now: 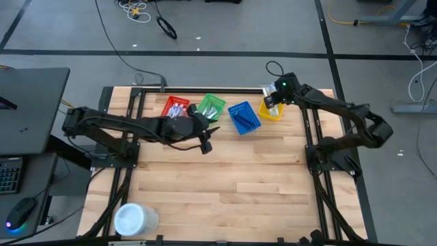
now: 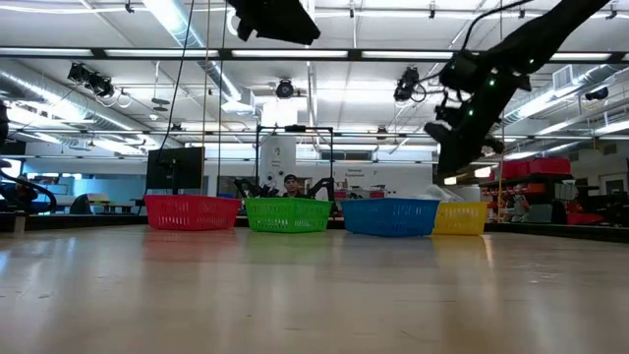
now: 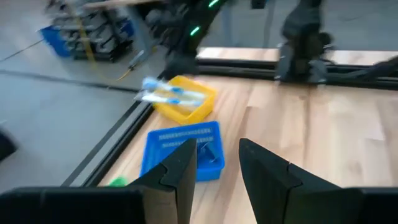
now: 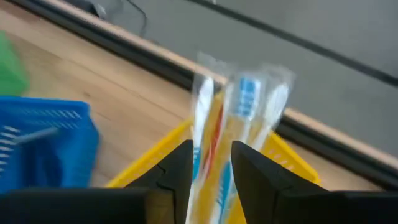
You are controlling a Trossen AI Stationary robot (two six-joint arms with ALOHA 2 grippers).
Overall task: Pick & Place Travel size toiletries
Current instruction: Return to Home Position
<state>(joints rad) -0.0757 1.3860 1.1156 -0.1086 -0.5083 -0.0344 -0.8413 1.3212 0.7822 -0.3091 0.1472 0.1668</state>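
Four baskets stand in a row at the table's far edge: red (image 1: 175, 107), green (image 1: 209, 107), blue (image 1: 244, 116) and yellow (image 1: 271, 111). My right gripper (image 1: 273, 101) is above the yellow basket (image 4: 292, 165), opening around a clear packet of toothbrushes (image 4: 233, 118). The packet also shows in the left wrist view (image 3: 169, 94), over the yellow basket (image 3: 186, 107). My left gripper (image 1: 205, 142) is open and empty in front of the green basket, well above the table. Small items lie in the red basket and the blue basket (image 3: 208, 152). My right gripper is letting go of the toothbrush packet between its two fingers, at the packet's near end (image 4: 211, 158). The fingers slant down from above, and the packet reaches out past them, along the fingers. The packet is over the yellow basket; whether it touches the basket I cannot tell.
A big white round tub (image 1: 130, 219) stands at the table's near left corner. A black frame rail (image 1: 205, 90) runs along the far edge behind the baskets. A person (image 2: 290, 182) shows in the room beyond the green basket (image 2: 287, 213).
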